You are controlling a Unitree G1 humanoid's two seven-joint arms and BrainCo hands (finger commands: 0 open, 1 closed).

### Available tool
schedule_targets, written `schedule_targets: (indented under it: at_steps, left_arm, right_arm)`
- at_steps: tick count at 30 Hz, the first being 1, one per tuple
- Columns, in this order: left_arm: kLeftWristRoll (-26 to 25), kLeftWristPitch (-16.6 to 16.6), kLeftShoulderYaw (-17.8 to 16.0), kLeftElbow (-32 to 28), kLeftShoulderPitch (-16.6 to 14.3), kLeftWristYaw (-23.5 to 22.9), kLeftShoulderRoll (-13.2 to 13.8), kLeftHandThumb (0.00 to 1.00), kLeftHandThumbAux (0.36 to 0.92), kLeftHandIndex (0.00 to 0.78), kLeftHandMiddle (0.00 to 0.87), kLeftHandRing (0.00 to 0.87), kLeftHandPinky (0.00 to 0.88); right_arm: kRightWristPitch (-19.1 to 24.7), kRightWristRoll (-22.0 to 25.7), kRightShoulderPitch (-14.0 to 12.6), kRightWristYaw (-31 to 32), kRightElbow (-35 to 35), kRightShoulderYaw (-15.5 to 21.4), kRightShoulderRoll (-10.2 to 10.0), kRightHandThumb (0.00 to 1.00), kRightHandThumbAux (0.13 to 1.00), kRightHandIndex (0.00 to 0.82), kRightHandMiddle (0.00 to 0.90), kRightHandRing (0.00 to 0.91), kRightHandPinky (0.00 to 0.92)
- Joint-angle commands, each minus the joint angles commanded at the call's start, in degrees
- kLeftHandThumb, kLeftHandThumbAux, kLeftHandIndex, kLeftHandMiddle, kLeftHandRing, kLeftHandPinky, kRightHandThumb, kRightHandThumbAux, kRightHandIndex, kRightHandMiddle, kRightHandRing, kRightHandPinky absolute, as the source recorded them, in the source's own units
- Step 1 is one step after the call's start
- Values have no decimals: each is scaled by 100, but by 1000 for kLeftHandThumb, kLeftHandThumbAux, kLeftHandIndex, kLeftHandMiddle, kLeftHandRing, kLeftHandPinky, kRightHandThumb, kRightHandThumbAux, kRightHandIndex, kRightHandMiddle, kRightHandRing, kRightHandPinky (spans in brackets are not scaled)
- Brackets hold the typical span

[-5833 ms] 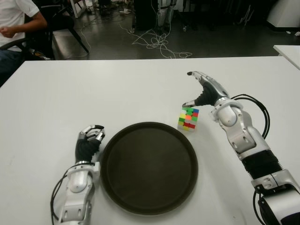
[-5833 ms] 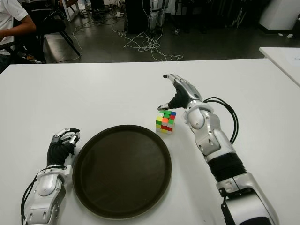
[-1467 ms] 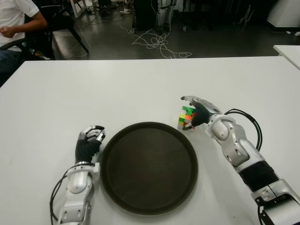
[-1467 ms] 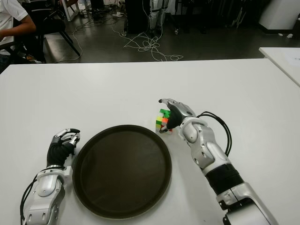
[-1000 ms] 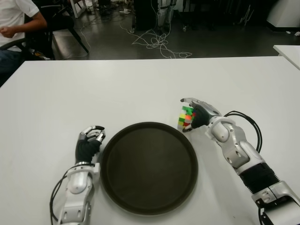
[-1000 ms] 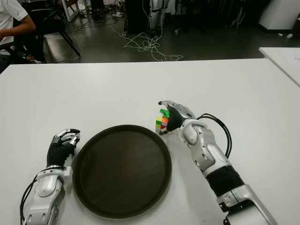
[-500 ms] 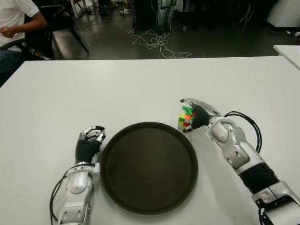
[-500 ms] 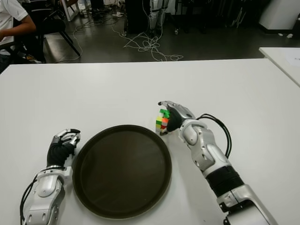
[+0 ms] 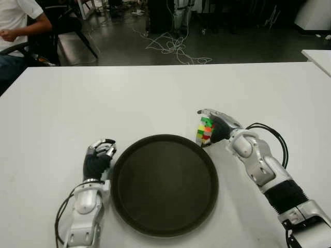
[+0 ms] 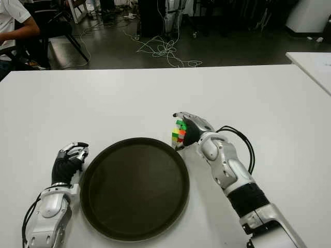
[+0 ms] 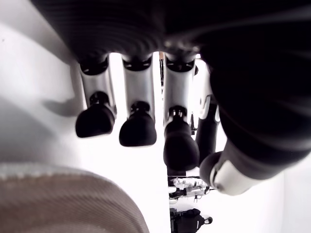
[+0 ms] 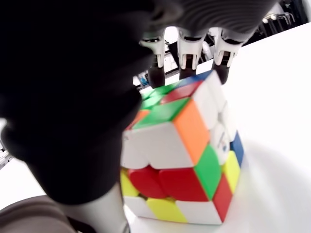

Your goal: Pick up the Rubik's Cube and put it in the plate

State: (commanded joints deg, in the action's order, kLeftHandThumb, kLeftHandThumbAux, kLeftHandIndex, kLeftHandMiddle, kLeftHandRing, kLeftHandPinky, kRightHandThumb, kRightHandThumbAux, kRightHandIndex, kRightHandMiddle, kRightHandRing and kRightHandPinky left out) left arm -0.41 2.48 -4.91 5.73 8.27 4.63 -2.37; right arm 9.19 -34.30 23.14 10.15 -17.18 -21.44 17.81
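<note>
Right robot hand [image 9: 216,125], open beside the cube [image 9: 205,129] seconds ago, has closed around it, right of centre frame by the plate [image 9: 163,183] rim. Grasp secured; lift pending. Left robot hand [image 9: 98,155] curled, empty, lower left.

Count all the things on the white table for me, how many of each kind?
Rubik's Cube: 1, held in the right hand
Plate: 1, dark and round
Robot hands: 2, counting the left hand
Total: 4

no text, label, brand, number or sign can be read anywhere in these views.
</note>
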Motion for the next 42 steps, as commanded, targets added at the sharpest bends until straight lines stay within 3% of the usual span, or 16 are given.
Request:
schedule_targets:
  at_steps: [20,42]
  left_arm:
    - [-58,-45,-22,45,-13,-6,-10,708,706,443,800,812,798]
    - [94,29,53,-24,1,64,13,708,706,443,795,805,788]
  right_arm:
    - [-175,-27,57,-76,-156,-28,17,0,959,55,128,134,129]
    - [72,-10,323,-1,-497,-19,-90,0,964,57,122,129,165]
